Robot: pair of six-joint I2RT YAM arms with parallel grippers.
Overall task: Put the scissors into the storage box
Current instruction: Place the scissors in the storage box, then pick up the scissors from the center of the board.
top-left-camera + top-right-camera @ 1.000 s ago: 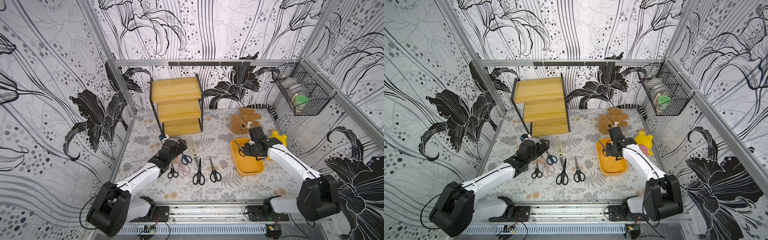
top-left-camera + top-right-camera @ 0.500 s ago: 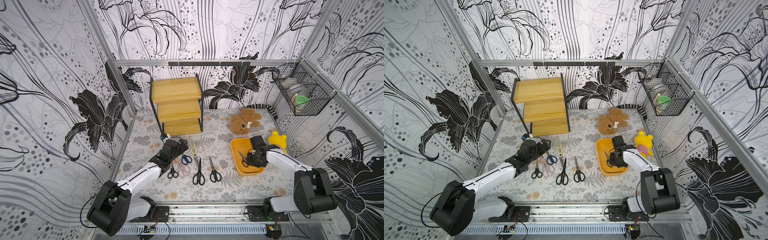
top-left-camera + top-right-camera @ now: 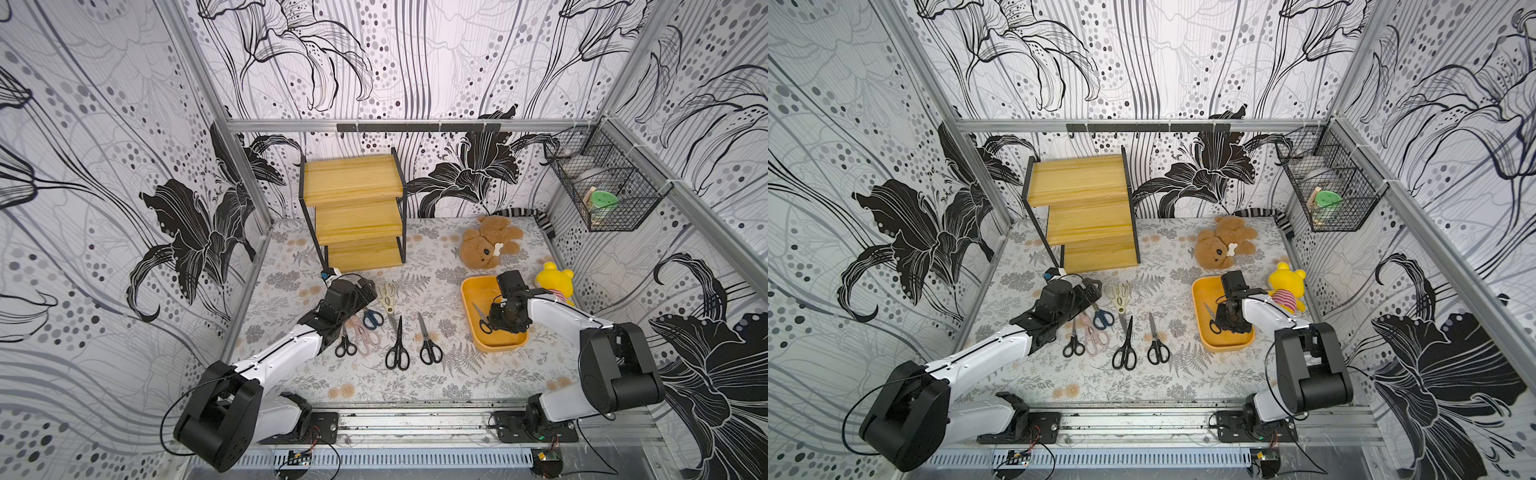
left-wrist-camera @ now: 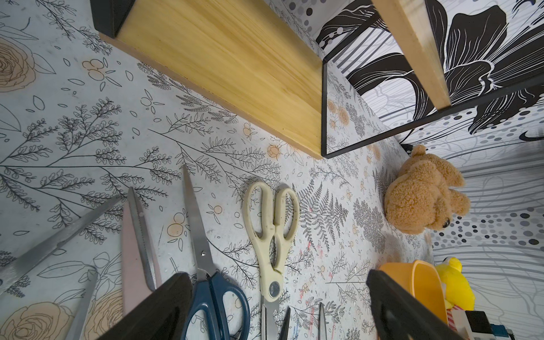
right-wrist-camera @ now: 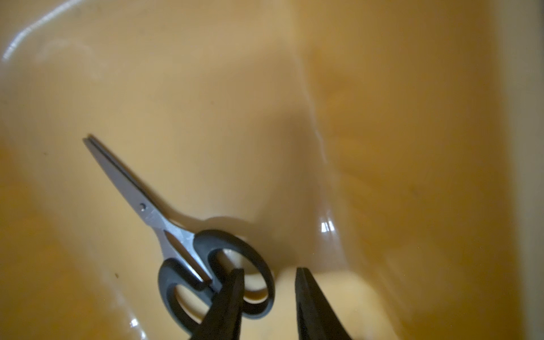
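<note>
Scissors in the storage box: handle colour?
The scissors have dark grey handles; clearest in the right wrist view.

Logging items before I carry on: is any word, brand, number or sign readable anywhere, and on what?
None can be read in any view.
Black-handled scissors in the storage box: blades bare, no marking.
Cream shears and blue-handled scissors: no brand shows.
Contents of the wire basket: too small to tell.

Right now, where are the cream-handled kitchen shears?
In a top view the cream shears lie flat on the table near its middle. They sit just in front of the wooden shelf, handles toward it, immediately right of the blue-handled scissors.
</note>
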